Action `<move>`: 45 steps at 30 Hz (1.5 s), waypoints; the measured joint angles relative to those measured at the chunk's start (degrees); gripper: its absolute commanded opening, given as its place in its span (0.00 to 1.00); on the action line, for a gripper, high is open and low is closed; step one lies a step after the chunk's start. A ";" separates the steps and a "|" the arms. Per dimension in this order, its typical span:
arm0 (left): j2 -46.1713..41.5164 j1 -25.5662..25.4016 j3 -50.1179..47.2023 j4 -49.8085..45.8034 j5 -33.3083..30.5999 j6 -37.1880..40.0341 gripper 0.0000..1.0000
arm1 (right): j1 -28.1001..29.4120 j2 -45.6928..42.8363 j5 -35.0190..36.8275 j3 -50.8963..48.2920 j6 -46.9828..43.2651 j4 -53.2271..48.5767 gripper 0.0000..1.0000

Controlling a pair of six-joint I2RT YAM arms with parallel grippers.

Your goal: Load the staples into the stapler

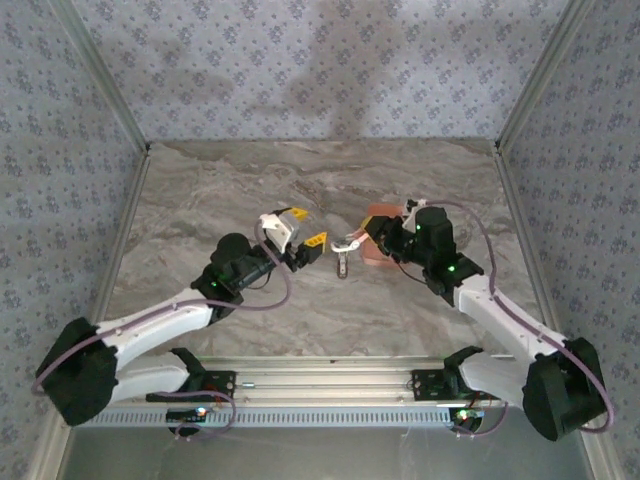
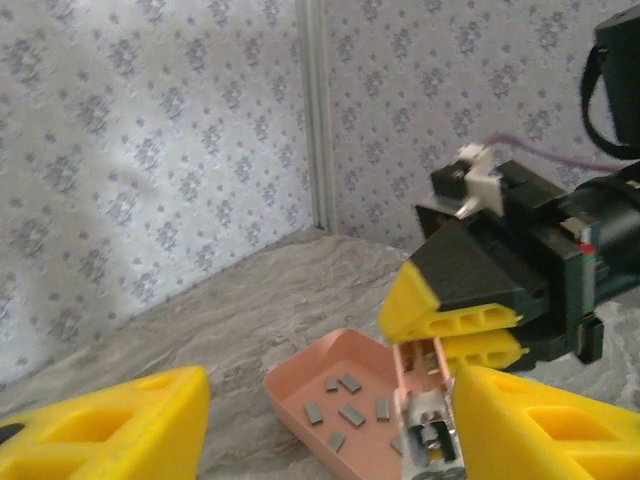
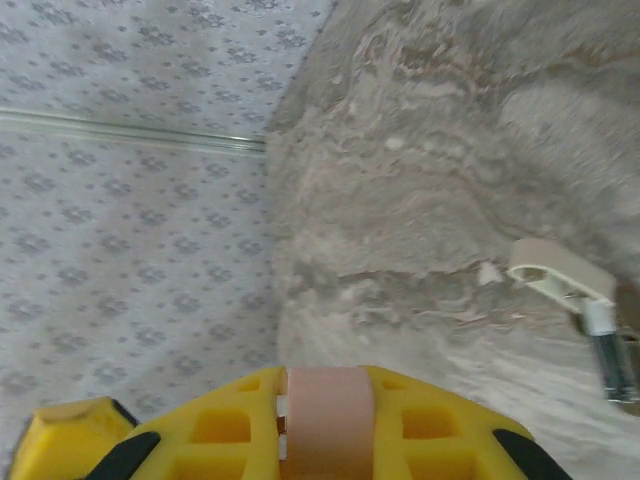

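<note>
Low in the left wrist view, the left gripper [image 2: 330, 405] is wide open and empty. Just past it, the right gripper [image 2: 455, 325] pinches the stapler [image 2: 428, 430] by its pink top. The staples [image 2: 350, 413] lie in the tray [image 2: 285, 390], so I think none are loaded yet.

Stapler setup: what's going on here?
The right gripper is clamped on the pink stapler, which is opened up. The left gripper is open right next to it, holding nothing. The staples lie loose in the salmon tray. I can't tell if any is in the stapler.
</note>
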 measured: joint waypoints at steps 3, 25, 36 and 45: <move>-3.52 0.00 0.02 -8.02 -1.57 -0.66 0.69 | 0.00 -0.48 1.51 1.38 -8.02 -6.19 0.17; 2.73 -0.02 10.58 -42.34 -0.44 -7.08 0.69 | 8.50 4.26 10.10 7.41 -35.01 -21.09 0.17; 7.06 -1.09 11.93 -43.47 -0.57 -11.17 0.69 | 10.60 5.79 10.67 7.61 -37.97 -21.44 0.16; 10.38 -2.12 14.29 -43.82 -0.72 -13.70 0.65 | 11.39 5.84 10.64 7.67 -38.14 -21.42 0.16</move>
